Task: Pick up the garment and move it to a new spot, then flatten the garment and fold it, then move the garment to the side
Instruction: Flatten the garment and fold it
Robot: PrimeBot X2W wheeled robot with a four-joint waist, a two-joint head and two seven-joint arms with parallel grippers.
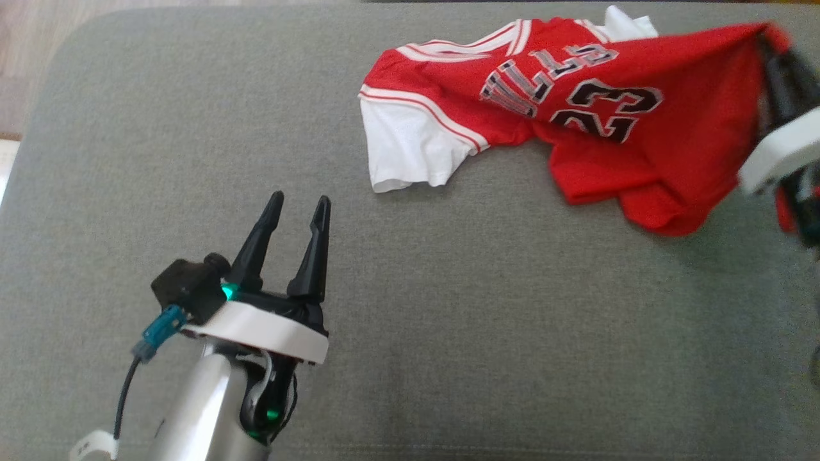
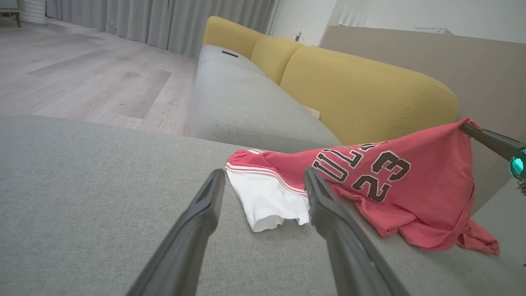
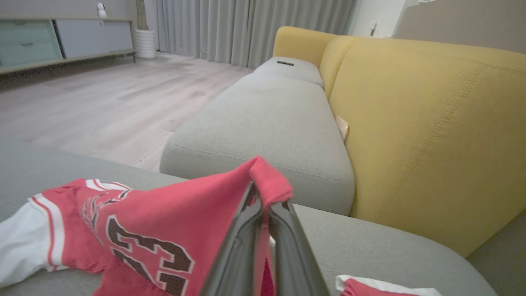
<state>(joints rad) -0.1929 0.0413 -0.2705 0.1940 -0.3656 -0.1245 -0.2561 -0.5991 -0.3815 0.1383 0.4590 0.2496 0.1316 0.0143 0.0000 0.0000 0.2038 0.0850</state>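
Observation:
The garment (image 1: 576,109) is a red jersey with white sleeves and the number 23, lying crumpled at the far right of the grey cushion (image 1: 448,320). Its right corner is lifted off the cushion, pinched by my right gripper (image 1: 769,45), which is shut on the red cloth (image 3: 263,185). The cloth (image 2: 370,172) drapes down from that raised corner. My left gripper (image 1: 300,205) hovers open at the lower left, well short of the white sleeve (image 1: 403,150), with nothing between its fingers (image 2: 205,205).
The grey cushion ends at a rounded edge on the left, with wooden floor (image 2: 82,74) beyond. A grey sofa seat (image 3: 267,119) with yellow backrests (image 3: 431,123) stands past the garment. A small dark object (image 3: 285,63) lies on the far seat.

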